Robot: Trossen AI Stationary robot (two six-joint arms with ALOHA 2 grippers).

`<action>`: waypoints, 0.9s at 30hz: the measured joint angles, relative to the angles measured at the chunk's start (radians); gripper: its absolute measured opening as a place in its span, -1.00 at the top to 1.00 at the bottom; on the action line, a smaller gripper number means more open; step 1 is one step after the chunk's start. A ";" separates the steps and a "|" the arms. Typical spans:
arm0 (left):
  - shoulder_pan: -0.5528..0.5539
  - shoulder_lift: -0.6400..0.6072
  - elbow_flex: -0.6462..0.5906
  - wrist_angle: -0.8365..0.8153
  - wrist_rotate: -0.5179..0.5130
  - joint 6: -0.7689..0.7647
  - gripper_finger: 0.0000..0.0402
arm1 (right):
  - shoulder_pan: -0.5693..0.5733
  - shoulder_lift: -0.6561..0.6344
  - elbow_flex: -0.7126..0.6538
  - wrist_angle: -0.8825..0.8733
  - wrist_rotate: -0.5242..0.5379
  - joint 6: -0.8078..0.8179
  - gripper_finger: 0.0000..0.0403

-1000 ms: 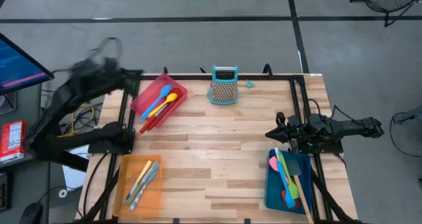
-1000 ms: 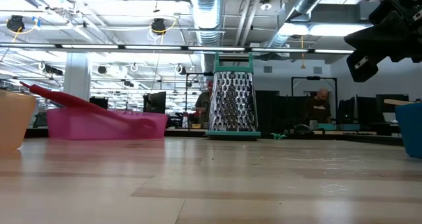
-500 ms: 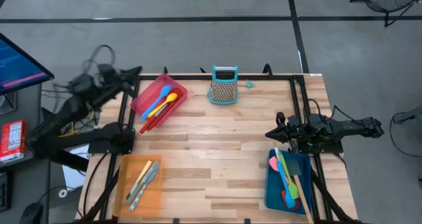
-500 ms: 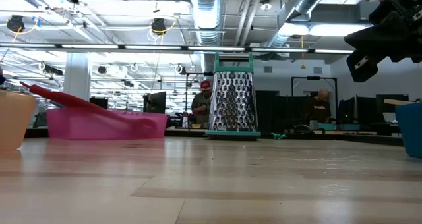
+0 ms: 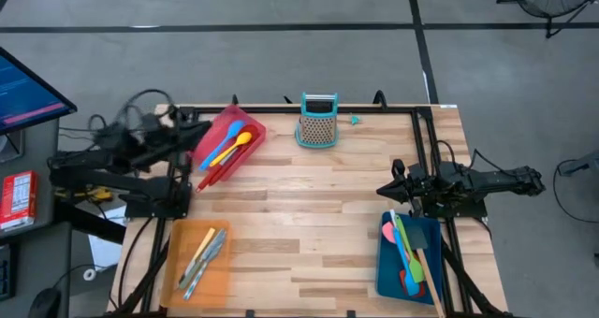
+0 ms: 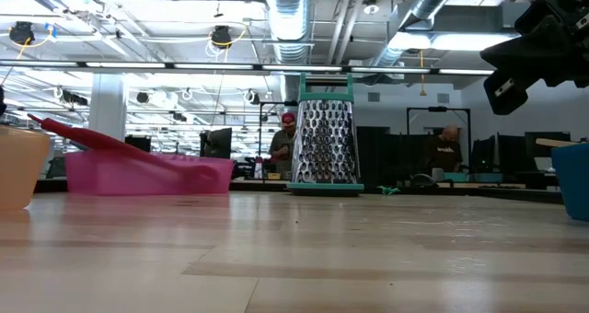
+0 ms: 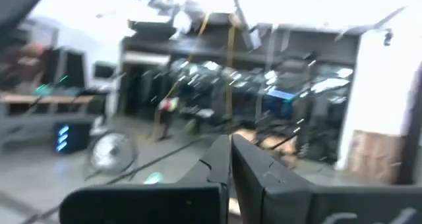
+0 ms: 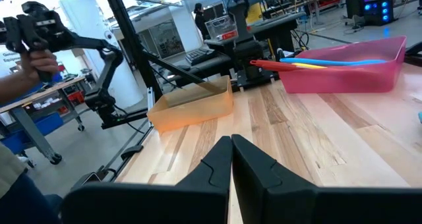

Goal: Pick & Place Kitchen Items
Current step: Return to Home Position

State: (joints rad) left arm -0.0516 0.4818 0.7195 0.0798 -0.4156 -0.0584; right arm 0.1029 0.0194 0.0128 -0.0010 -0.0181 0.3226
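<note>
You: left gripper (image 5: 196, 126) closed, empty, at red bin (image 5: 215, 129) left edge | right gripper (image 5: 382, 192) likewise, near blue tray (image 5: 386, 269) | spoons (image 5: 230, 150) diagonal, blue tray far-right | table (image 5: 309, 215) middle bare.

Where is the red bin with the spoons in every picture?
High view: red bin at the table's corner, upper left.
Low view: the bin at left, beyond the orange tray.
Right wrist view: the bin across the table, orange tray near it.
Left wrist view: not in it.
Shared landmark: the orange tray.
</note>
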 joint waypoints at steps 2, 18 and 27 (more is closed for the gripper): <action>-0.035 -0.050 0.000 -0.007 0.023 0.026 1.00 | 0.000 0.000 0.000 0.000 0.000 0.000 0.95; -0.054 -0.426 -0.164 -0.176 0.312 0.020 1.00 | 0.000 0.000 0.000 0.000 0.000 0.000 0.95; -0.054 -0.467 -0.375 -0.058 0.312 -0.002 1.00 | 0.000 0.000 0.000 0.000 0.000 0.000 0.95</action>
State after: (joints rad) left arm -0.1055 0.0147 0.3449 0.0222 -0.1033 -0.0603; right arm 0.1028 0.0196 0.0124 -0.0010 -0.0181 0.3225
